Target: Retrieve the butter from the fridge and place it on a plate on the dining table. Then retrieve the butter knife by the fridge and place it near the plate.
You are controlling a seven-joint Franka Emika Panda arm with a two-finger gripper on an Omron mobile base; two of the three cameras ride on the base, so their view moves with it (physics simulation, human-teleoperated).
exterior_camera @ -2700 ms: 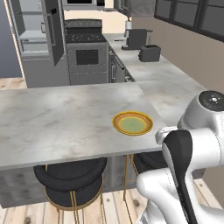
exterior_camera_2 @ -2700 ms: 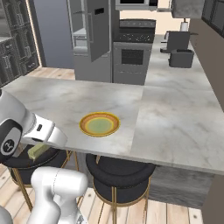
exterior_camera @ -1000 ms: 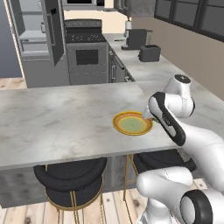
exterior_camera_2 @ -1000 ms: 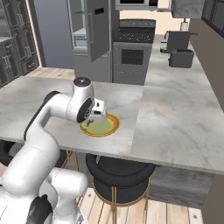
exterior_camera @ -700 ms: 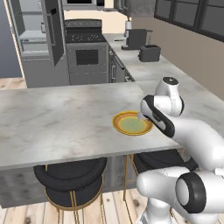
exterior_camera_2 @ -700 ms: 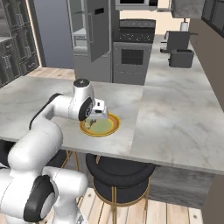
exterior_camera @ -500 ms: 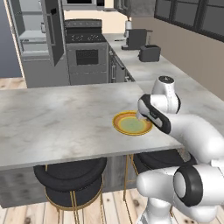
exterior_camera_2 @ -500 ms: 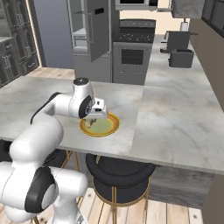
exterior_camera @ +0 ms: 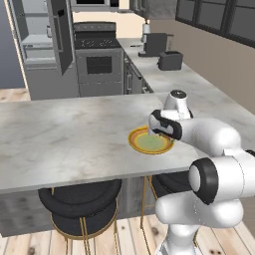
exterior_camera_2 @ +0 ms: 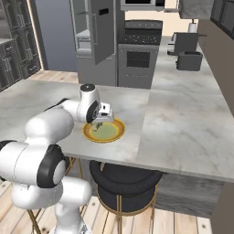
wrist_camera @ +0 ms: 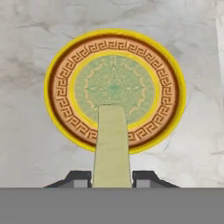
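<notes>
My gripper [wrist_camera: 112,179] is shut on the butter [wrist_camera: 112,144], a pale-yellow stick that juts out between the two dark fingertips [wrist_camera: 78,178]. It hangs just above the plate [wrist_camera: 114,89], which has an orange-yellow rim and a pale green centre, and the stick's far end reaches over the plate's middle. The plate [exterior_camera: 149,141] lies on the marble dining table [exterior_camera: 64,139], with the gripper [exterior_camera: 158,133] over its near side. From the other side the gripper [exterior_camera_2: 98,123] hovers at the plate's [exterior_camera_2: 104,131] left edge. The grey fridge [exterior_camera_2: 96,36] stands behind with its door open. The butter knife is out of view.
Black round stools [exterior_camera: 79,199] on gold legs stand under the table's near edge. A stove [exterior_camera: 99,60] sits beside the fridge [exterior_camera: 40,50]. A toaster [exterior_camera: 170,60] and a coffee machine [exterior_camera: 154,44] stand on the far wall counter.
The arm rose from beside the base and swung over the table with the butter. In the last second it drew in and settled lower over the plate. The grip stayed the same.
</notes>
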